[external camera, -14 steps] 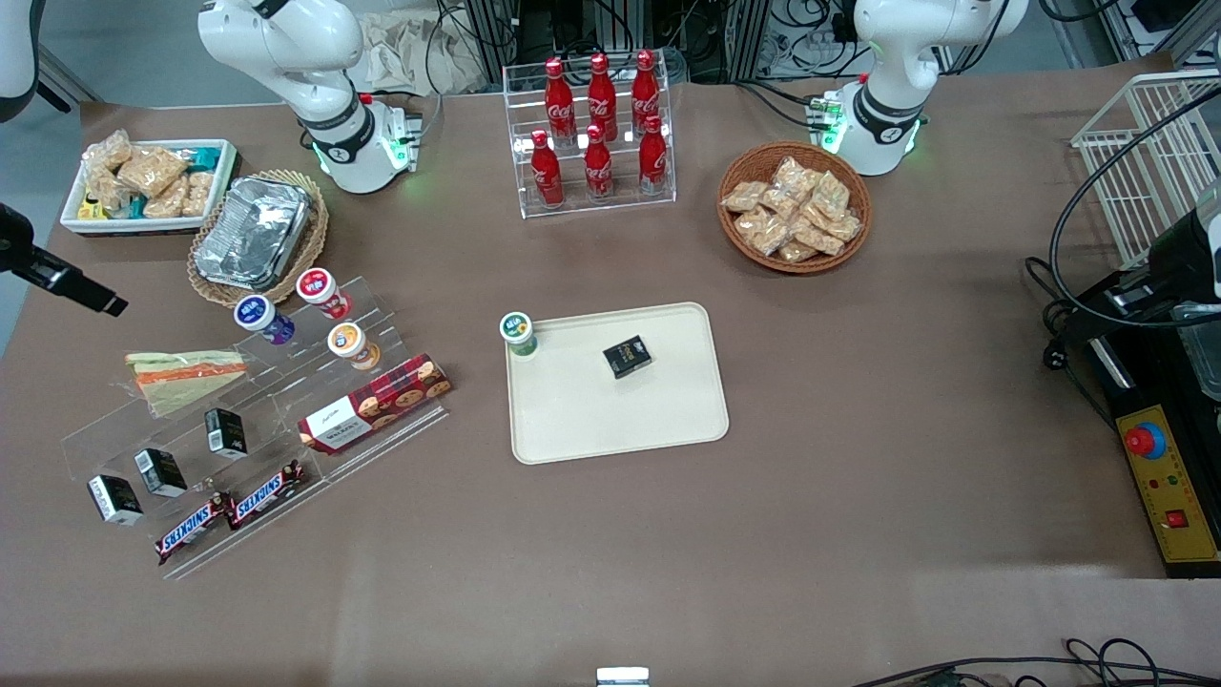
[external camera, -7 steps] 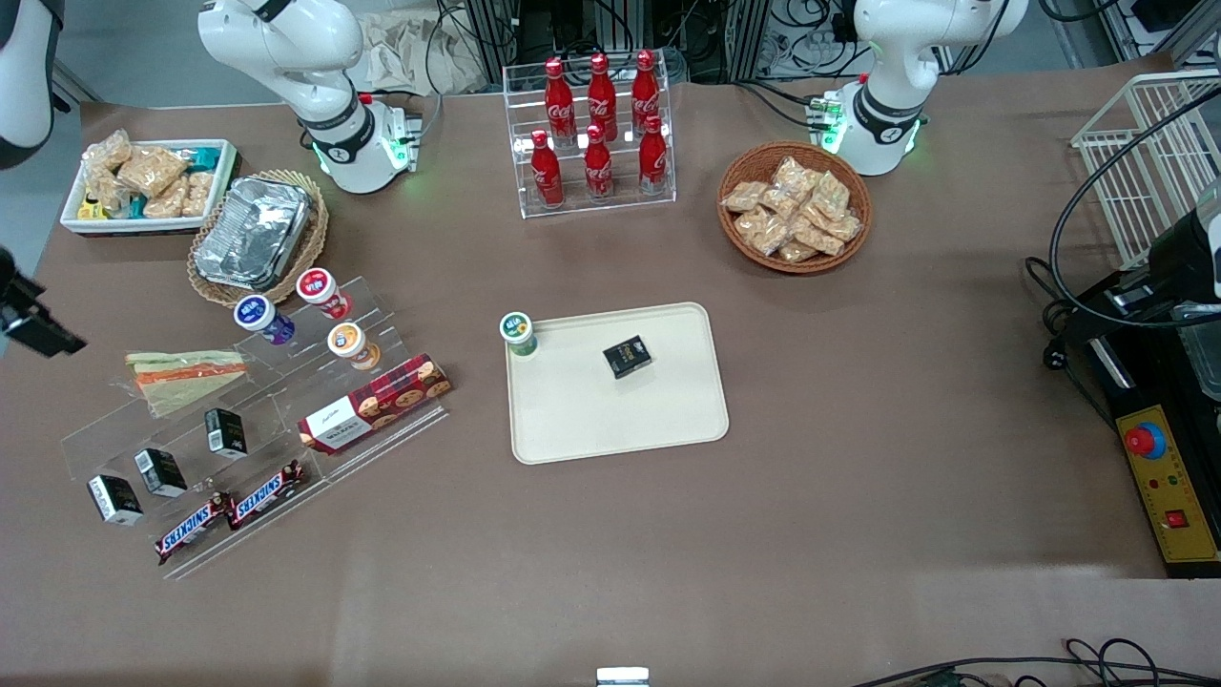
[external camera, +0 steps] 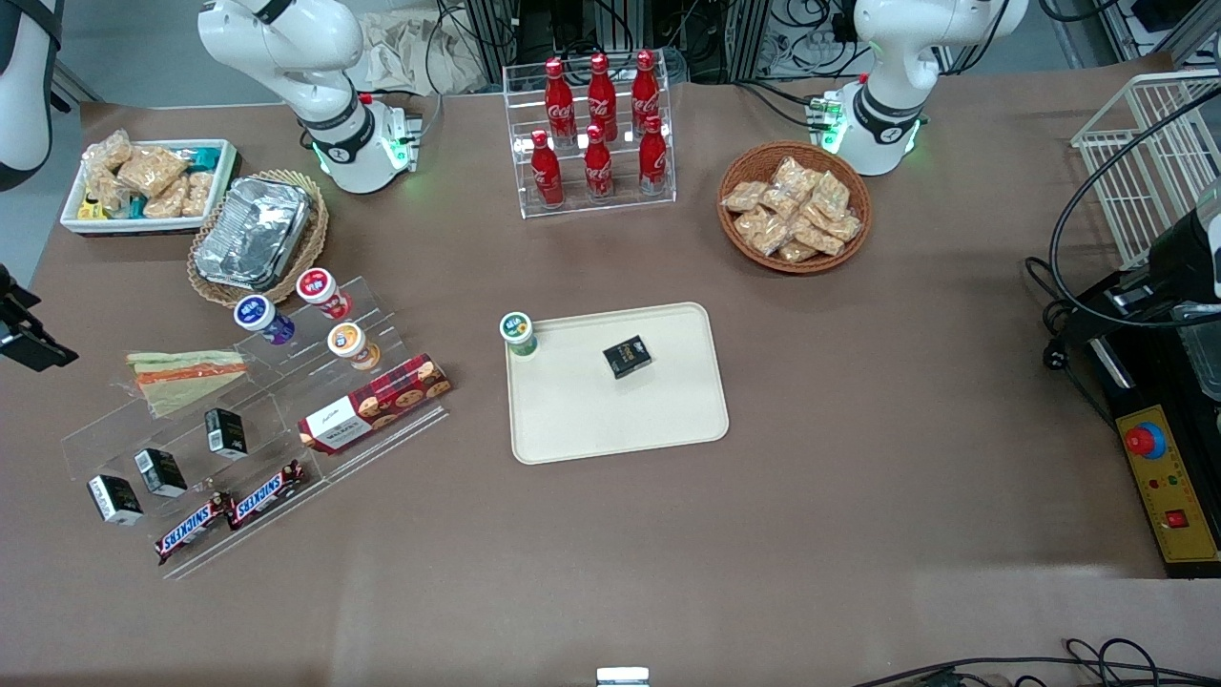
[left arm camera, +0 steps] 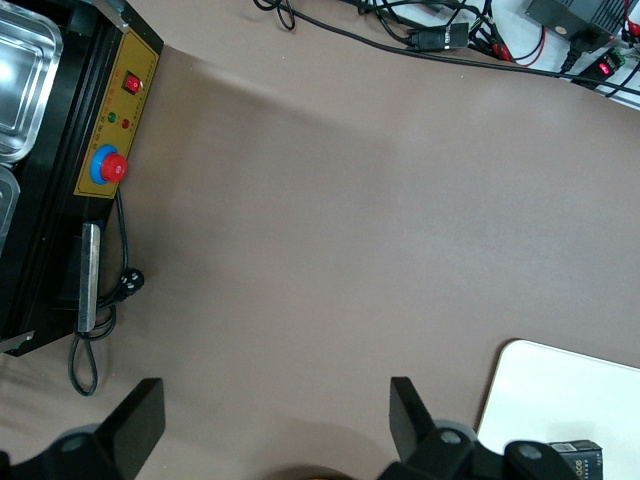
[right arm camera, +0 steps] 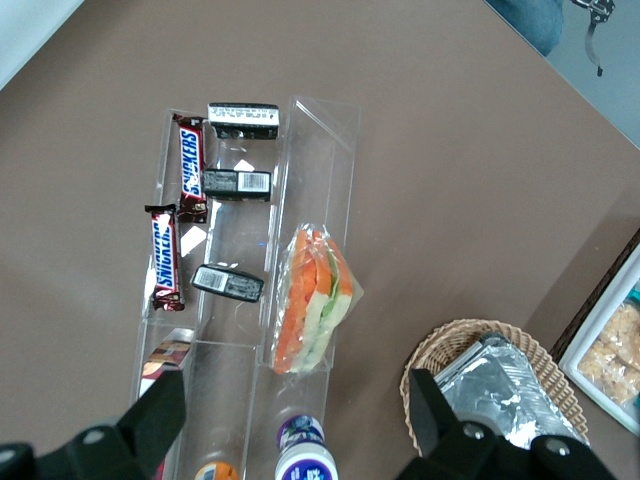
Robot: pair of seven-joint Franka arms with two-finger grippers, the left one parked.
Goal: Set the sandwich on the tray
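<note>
Approach stage, by the look of it: nothing grasped yet, nothing carried. Hovering high above the clear acrylic display stand (right arm camera: pixel 300 140) with the end effector (right arm camera: pixel 292 392), fingers (right arm camera: pixel 150 420) spread wide and empty; in the front view, only a dark sliver of it at mid-height on the frame edge toward the working arm's end. Looking straight down on the sandwich (right arm camera: pixel 315 300), a wrapped wedge with orange and green filling, lying flat in the stand's uppermost channel, apart from the small black boxes (right arm camera: pixel 228 283) and the Snickers bars (right arm camera: pixel 165 255) on the lower steps, and near a purple-lidded cup (right arm camera: pixel 300 440). Seen from the front, resting at mid-height in the frame, sandwich (external camera: pixel 181 377) well apart from the cream tray (external camera: pixel 610 420), which sits in the middle of the desk (external camera: pixel 858 477) carrying one small black box (external camera: pixel 627 356), with a green-lidded cup (external camera: pixel 517 332) at one corner. Next, probably: descending over the wedge, turning the wrist so the fingers straddle its narrower width, closing gently on crinkly wrap and soft bread, minding the channel's acrylic walls. Then lifting clear of the stand, crossing toward the middle of the frame, and setting down on the bare lower part of the tray, away from box and cup.
</note>
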